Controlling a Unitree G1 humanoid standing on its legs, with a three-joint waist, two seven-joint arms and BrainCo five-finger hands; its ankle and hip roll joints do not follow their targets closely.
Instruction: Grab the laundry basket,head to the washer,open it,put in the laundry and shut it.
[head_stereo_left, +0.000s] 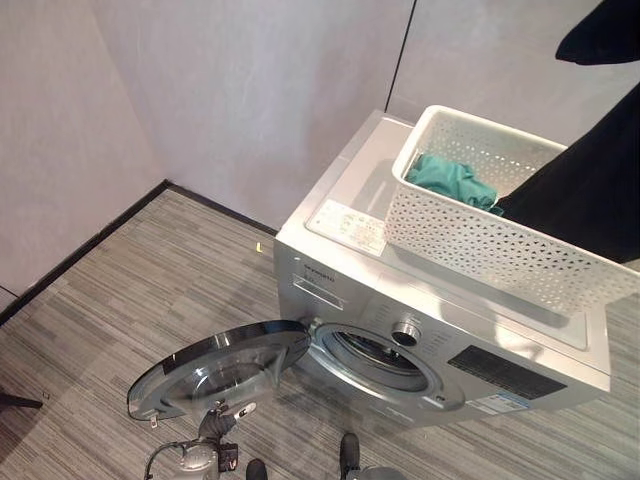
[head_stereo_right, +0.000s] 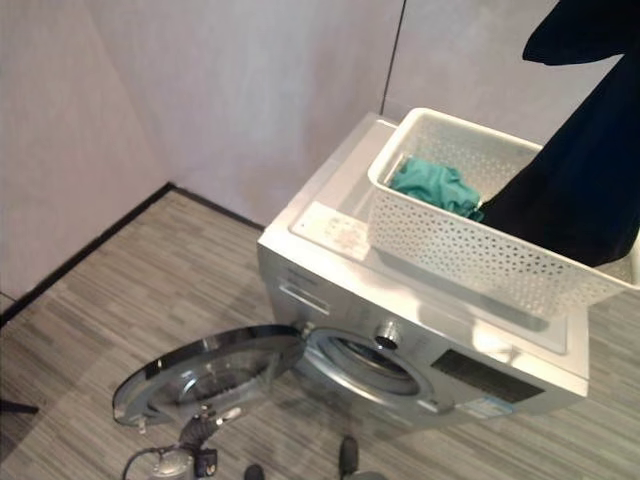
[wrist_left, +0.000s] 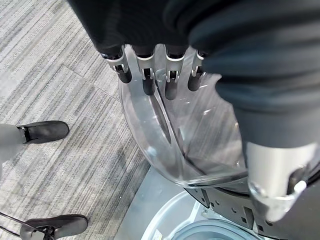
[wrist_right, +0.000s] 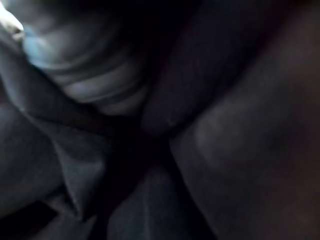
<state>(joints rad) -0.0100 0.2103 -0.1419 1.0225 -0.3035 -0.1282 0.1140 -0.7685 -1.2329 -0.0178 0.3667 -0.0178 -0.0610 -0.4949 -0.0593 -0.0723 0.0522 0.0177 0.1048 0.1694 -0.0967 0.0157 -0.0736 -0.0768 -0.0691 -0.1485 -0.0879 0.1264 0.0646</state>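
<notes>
The silver washer (head_stereo_left: 330, 280) stands with its round door (head_stereo_left: 220, 370) swung wide, leaving the drum opening (head_stereo_left: 375, 355) exposed. On its lid sits the white perforated laundry basket (head_stereo_left: 480, 240) with a teal cloth (head_stereo_left: 450, 180) inside. A dark garment (head_stereo_left: 590, 180) hangs from the upper right down into the basket. In the right wrist view my right hand (wrist_right: 85, 75) is curled into that dark cloth. My left hand (head_stereo_left: 215, 425) is low by the door's outer edge, its straight fingers (wrist_left: 147, 75) resting over the door's glass bowl (wrist_left: 200, 135).
The washer stands against a pale wall (head_stereo_left: 250, 90), with a room corner and a black baseboard (head_stereo_left: 90, 245) to its left. Grey striped floor (head_stereo_left: 120, 310) stretches in front of and left of the open door.
</notes>
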